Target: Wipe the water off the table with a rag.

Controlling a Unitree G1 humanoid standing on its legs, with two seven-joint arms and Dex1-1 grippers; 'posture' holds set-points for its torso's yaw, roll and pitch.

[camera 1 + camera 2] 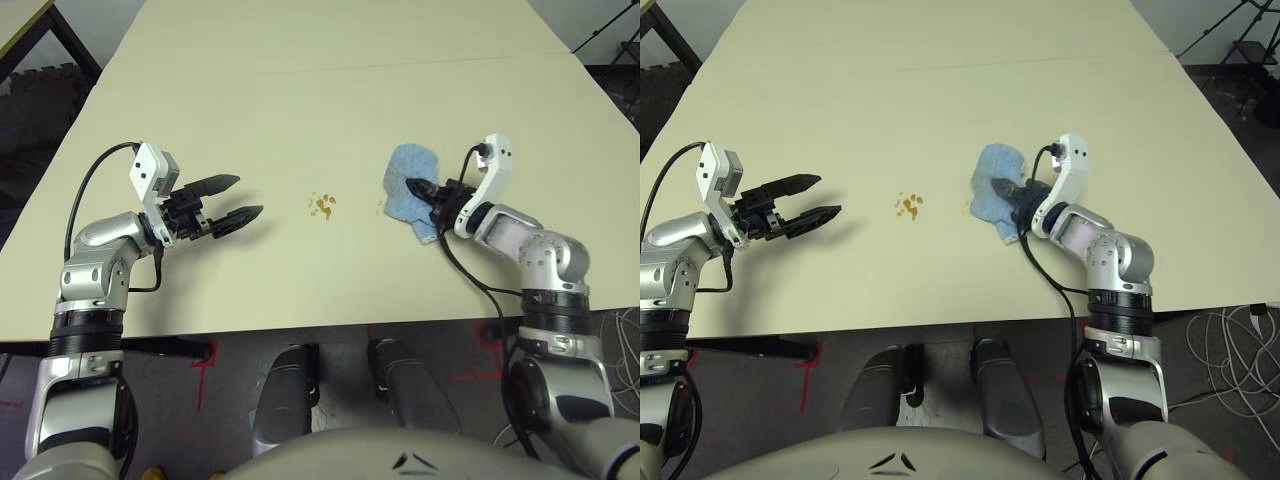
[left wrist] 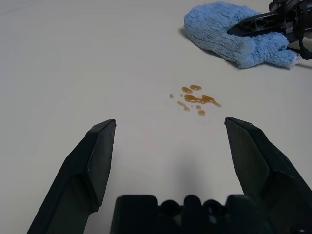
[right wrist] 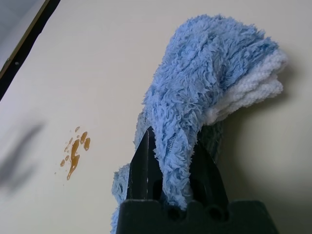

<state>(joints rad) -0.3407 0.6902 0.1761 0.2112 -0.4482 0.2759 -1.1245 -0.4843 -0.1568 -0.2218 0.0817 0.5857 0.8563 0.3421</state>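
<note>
**Rag pinched on the counter, spill unwiped beside it**

The right gripper (image 1: 420,190) has its jaws pinching a fold of the rag (image 1: 408,172); in the right wrist view the blue terry cloth bunches up between the two black fingers (image 3: 140,168), with the whitish edge folded at the far end. The rag rests on the counter (image 1: 300,110), slightly right of centre in the head view.

The water (image 1: 322,205), a small cluster of amber-brown droplets, lies on the bare counter at about 8 o'clock from the rag, near it but not touching. It sits between the two grippers.

The left gripper (image 1: 232,198) is at 9 o'clock from the droplets, well apart from them, its jaws spread wide and pointing toward the spill, holding nothing. A faint seam line crosses the counter beyond the rag.
</note>
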